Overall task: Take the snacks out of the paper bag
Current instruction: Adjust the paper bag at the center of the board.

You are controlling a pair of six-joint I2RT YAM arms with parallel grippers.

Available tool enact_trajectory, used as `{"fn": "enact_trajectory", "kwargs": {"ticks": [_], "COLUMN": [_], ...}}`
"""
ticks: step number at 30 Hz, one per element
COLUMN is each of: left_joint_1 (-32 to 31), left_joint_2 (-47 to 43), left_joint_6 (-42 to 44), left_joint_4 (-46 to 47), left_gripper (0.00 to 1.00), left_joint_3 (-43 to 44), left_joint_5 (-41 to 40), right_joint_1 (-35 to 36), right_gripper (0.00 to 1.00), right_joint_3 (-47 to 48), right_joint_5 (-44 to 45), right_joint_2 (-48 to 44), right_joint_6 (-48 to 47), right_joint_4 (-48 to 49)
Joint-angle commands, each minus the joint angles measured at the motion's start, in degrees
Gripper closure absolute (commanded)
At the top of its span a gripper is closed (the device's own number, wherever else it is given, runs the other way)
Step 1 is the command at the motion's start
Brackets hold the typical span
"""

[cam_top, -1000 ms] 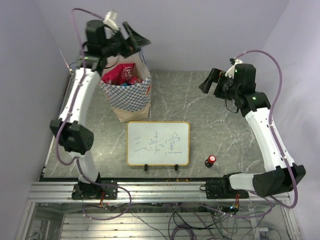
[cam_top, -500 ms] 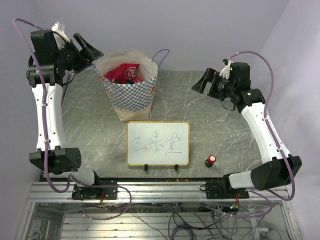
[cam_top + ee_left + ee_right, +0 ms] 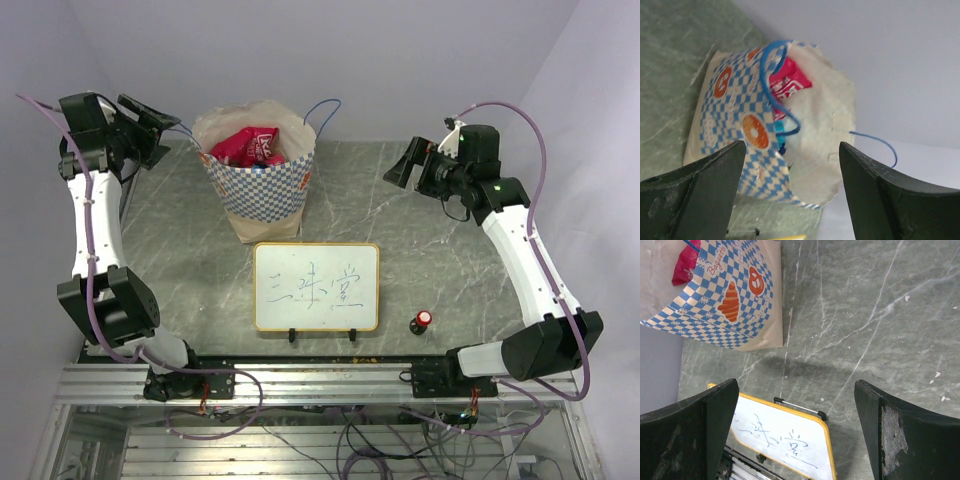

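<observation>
At the far left corner of the table (image 3: 400,230), the left fingers (image 3: 705,195) stood wide apart with nothing between them, level with the paper bag (image 3: 262,195) and just to its left, not touching it. In the left wrist view they framed the bag's open mouth. The right fingers (image 3: 690,435) were spread fully and were also empty, hanging over the far right part of the table, well apart from the bag.

The bag stood upright near the far edge, left of centre, mouth gaping. The snacks (image 3: 245,145) lay inside, a red packet on top and a bit of blue beneath it; we could not make out the others. Two thin blue cord handles stuck out, one at each side of the opening.

We judged the packets light, slippery and easily crumpled. The red one's raised upper edge looked like the best place to pinch. The bag seemed thin and light enough to tip or lift along with a packet, and the cord could snag a finger.

Nearer us stood a whiteboard (image 3: 316,287) and a small red-capped knob (image 3: 422,320).
</observation>
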Motion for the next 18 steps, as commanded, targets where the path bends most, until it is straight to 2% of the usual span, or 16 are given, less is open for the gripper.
{"fn": "enact_trajectory", "kwargs": {"ticks": [1,7,11,15,18], "left_joint_1": [-0.06,-0.66,-1.39,-1.70,-2.48], "left_joint_2": [3.30,7.39,7.63,8.26,9.02], "left_joint_6": [-4.93,-7.16,-8.85,-12.06,-12.41], "left_joint_4": [10.86,12.28,13.29,18.58,18.35], "left_gripper": [0.15,0.27,0.30,0.34,0.38], "left_joint_3": [1.78,6.84,6.83,5.59,6.27], "left_joint_5": [0.01,0.19,0.11,1.25,1.67], "right_joint_1": [0.51,0.89,0.94,0.76,0.62], "right_gripper": [0.00,0.00,0.00,0.00,0.00], "right_joint_3": [-0.50,4.17,9.54,12.46,12.19], "right_joint_5": [-0.06,-5.11,-10.47,-15.69,-17.85], "right_joint_2": [1.28,7.61,13.31,18.07,19.88], "right_joint_6": [-1.49,-1.14,2.09,8.10,14.27], "right_joint_4": [2.06,3.41,5.11,12.12,20.59]}}
